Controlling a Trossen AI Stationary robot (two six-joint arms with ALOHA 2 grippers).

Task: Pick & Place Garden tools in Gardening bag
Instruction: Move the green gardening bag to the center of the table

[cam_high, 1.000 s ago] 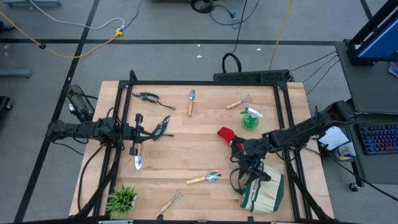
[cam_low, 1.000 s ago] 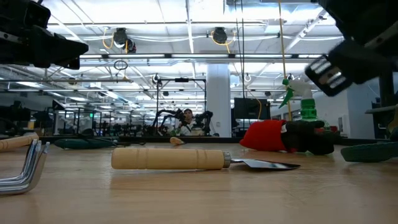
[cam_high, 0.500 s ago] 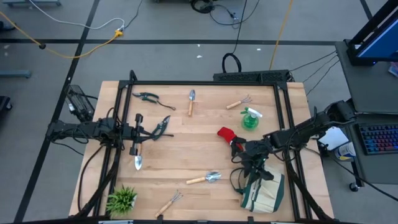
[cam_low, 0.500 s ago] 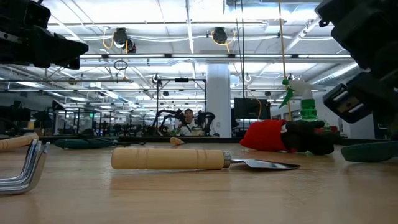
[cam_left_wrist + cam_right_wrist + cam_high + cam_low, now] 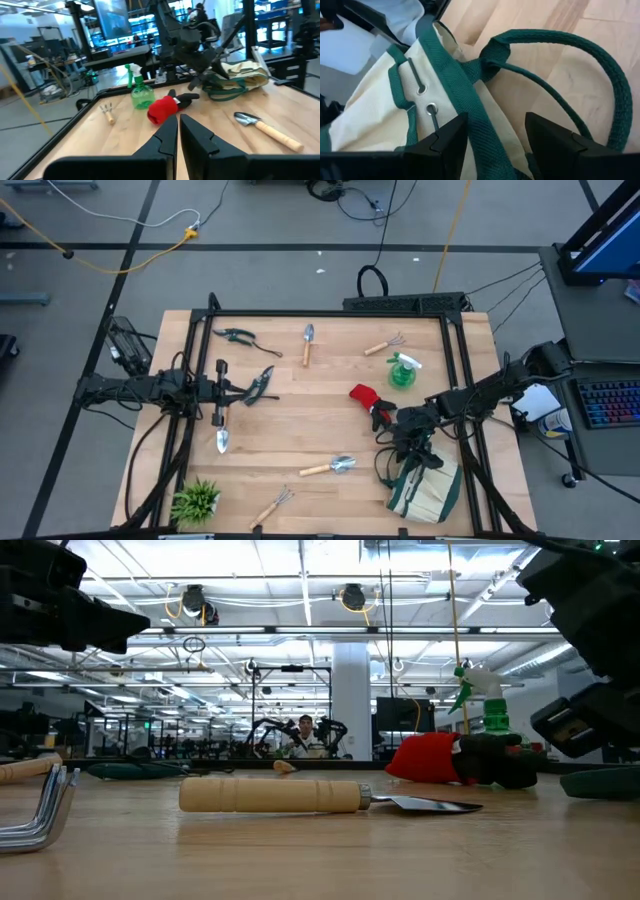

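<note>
The cream gardening bag (image 5: 425, 490) with green trim lies at the table's near right. My right gripper (image 5: 415, 445) is open just above its mouth. In the right wrist view its two fingers (image 5: 447, 145) stand on either side of the bag's green rim, beside a loop handle (image 5: 600, 65). My left gripper (image 5: 240, 393) is shut and empty, hovering at the table's left beside black-handled pruners (image 5: 262, 383). Red-and-black gloves (image 5: 368, 402) and a green spray bottle (image 5: 402, 370) lie just beyond the bag. My right gripper's open fingers come from above and stand on either side of the bag's green-trimmed rim (image 5: 480, 125), near its eyelets. I cannot tell whether they touch it.
A wooden-handled trowel (image 5: 330, 467) and a small rake (image 5: 272, 505) lie near the front edge. Another trowel (image 5: 221, 435) lies by my left gripper. Pruners (image 5: 236, 336), a trowel (image 5: 308, 343) and a rake (image 5: 385, 344) lie at the far side. A potted plant (image 5: 196, 500) stands at the near left corner.
My right gripper has gone down over the bag's mouth.
</note>
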